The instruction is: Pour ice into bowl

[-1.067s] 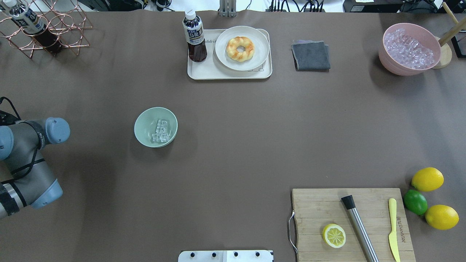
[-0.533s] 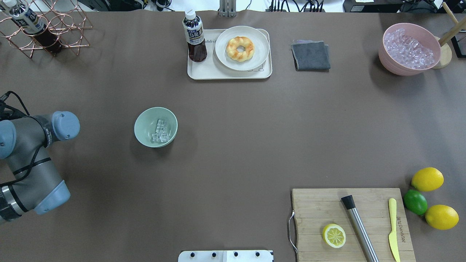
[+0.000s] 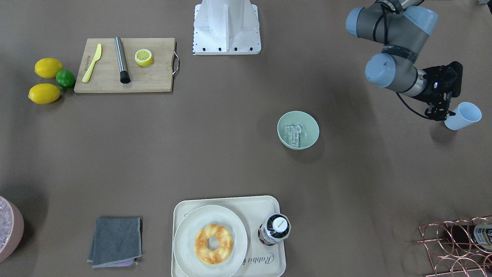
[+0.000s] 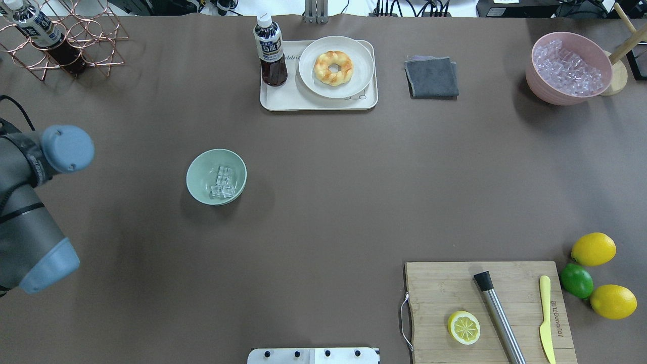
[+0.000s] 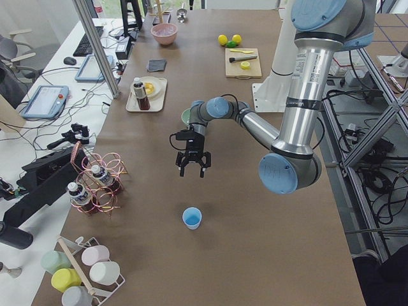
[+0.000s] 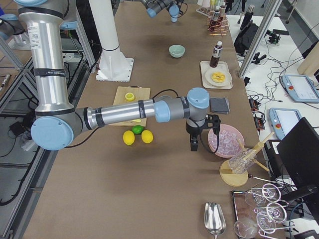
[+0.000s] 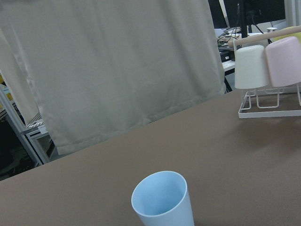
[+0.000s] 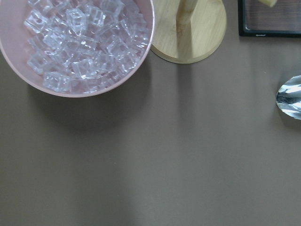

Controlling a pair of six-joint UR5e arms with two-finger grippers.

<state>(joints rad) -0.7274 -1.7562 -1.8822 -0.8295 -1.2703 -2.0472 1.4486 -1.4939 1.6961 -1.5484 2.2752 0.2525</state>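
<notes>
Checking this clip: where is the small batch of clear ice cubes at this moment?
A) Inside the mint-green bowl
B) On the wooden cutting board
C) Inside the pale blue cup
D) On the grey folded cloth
A: the clear ice cubes lie inside the round pale mint-green bowl, while the pale blue plastic cup stands upright and looks empty.

"Rabbit" script on cream tray, bottle lbl & knife txt — too small to read
</notes>
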